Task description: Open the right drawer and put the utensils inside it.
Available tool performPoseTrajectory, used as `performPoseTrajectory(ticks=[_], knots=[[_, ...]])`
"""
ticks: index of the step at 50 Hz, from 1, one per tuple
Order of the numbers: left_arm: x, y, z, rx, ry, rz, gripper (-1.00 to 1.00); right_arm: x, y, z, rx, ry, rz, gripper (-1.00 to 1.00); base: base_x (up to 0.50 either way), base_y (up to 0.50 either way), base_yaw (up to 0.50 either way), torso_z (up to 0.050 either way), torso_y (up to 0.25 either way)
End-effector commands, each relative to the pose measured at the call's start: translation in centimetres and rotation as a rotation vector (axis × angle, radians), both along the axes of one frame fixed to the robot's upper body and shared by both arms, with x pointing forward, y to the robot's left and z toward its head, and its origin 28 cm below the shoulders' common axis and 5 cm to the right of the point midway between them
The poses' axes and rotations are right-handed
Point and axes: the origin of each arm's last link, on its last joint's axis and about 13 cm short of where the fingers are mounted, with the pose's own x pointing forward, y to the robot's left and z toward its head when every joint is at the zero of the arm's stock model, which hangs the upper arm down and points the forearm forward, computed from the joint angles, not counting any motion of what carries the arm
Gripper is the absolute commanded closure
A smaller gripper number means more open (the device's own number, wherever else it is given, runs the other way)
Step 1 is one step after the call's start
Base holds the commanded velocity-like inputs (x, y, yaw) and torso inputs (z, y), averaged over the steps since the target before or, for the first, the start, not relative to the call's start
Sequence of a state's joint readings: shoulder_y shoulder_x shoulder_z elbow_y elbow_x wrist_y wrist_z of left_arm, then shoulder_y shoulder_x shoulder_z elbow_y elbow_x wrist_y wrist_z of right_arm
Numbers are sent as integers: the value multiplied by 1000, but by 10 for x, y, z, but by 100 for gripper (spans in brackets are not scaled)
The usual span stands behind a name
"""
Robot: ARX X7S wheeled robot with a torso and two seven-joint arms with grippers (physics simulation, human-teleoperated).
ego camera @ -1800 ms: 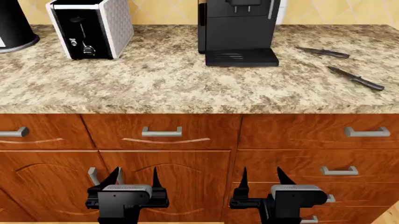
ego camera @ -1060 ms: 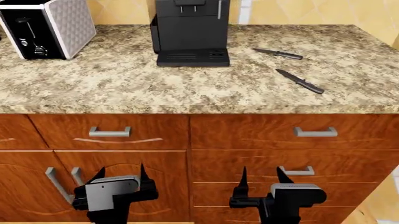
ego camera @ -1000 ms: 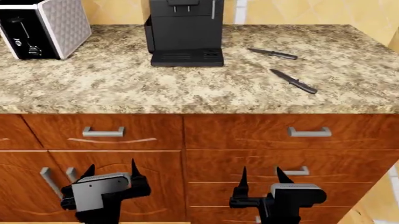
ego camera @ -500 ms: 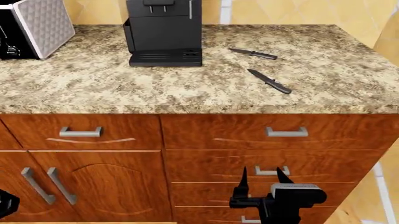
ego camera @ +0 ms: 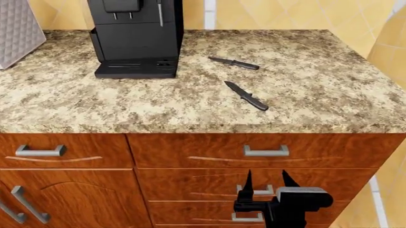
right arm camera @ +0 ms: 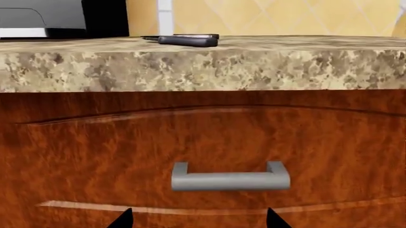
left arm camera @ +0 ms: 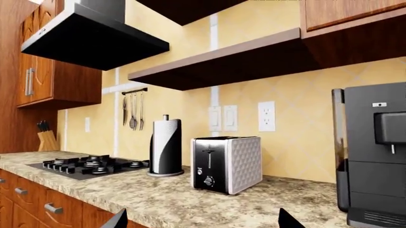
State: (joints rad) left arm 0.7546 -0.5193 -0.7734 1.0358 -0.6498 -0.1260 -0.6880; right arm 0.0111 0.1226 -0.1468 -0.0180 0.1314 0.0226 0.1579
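While the left wrist view shows only two dark fingertips (left arm camera: 120, 219) far apart at the frame edge, with nothing between them, the left gripper reads as wide open. It faces a toaster (left arm camera: 226, 163), paper towel roll (left arm camera: 165, 147), stove (left arm camera: 89, 166) and coffee machine (left arm camera: 374, 156) on the granite counter (left arm camera: 209, 204).

Head view: two knives on the counter (ego camera: 330, 95), right of the coffee machine (ego camera: 136, 38). Far knife (ego camera: 235, 62) lies near the back; near knife (ego camera: 246, 96) is closer to the front edge, tip pointing back-left; the two are apart. The right drawer (ego camera: 266, 151) sits just under the counter edge, shut, with a silver bar handle (ego camera: 266, 152). The right gripper (ego camera: 266, 183) is low in front of the lower drawers, fingers spread wide, holding nothing. Left gripper is out of this view.

Right wrist view: a closed drawer front with bar handle (right arm camera: 229, 177) straight ahead, fingertips (right arm camera: 122, 219) apart below it, not touching. One knife handle (right arm camera: 187, 41) is visible on the counter lip.
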Motion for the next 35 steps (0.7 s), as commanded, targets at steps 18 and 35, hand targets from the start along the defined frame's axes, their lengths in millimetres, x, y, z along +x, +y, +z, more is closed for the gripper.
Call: performPoseTrajectory(ticks=[18,35], knots=[[-2,0,0,-10,1,12,-100,2,-4,15,1098,43,306,-100,0,0,0,0,0],[-6,1,2,-12,-8,22,-100,14,-21,1,1342,21,90,-100,0,0,0,0,0]])
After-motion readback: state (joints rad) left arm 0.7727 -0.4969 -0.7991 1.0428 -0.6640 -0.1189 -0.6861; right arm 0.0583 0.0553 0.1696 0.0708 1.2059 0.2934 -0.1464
